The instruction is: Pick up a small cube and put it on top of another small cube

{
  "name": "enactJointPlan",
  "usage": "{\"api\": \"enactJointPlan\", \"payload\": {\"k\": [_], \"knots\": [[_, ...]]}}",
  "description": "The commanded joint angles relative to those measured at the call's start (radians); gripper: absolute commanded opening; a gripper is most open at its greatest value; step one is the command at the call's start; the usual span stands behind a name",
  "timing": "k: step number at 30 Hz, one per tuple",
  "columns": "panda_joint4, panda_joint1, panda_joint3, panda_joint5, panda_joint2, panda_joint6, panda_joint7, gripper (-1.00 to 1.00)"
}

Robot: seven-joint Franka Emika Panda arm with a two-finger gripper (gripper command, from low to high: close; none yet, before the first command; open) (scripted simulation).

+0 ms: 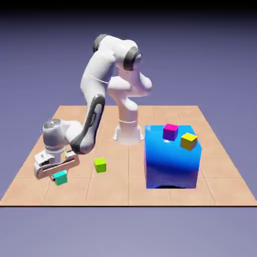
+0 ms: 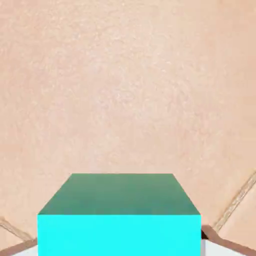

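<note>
Gripper [image 1: 59, 173] low at the worktop's [image 1: 125, 193] near corner on the exterior view's left, jaws clamped on the teal cube [image 1: 60, 178]. In the hand view the teal cube [image 2: 119, 215] fills the bottom middle and hides most of the fingers, only pale bits at the lower left and lower right; that fits a centred grip. Cube sits on or just off the surface, can't tell which, so lift looks not yet done.

Pink cube [image 1: 170, 131], the target, stands on top of the big blue block [image 1: 171, 158], well apart on the exterior view's right, with a yellow cube [image 1: 188, 141] near it but not touching. Target is raised, so the carry probably needs a high lift and a clean drop clear of the yellow one. Lime cube [image 1: 100, 164] lies loose on the worktop between gripper and block, likely a distractor.

Worktop is pale tan tile with thin seams, faint speckle close up. Backdrop plain blue-violet, nothing else in the room
</note>
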Motion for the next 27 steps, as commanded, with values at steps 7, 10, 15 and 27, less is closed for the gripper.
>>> {"api": "enactJointPlan", "payload": {"k": [7,10,15,27], "knots": [[-0.030,0.122,0.104,-0.119,-0.199,-0.145,0.125,-1.00],[-0.045,0.186,0.176,-0.181,-0.308,-0.224,0.193,-1.00],[-0.070,0.293,0.298,-0.284,-0.489,-0.357,0.306,-1.00],[-0.141,0.540,0.578,-0.522,-0.902,-0.644,0.569,-1.00]]}}
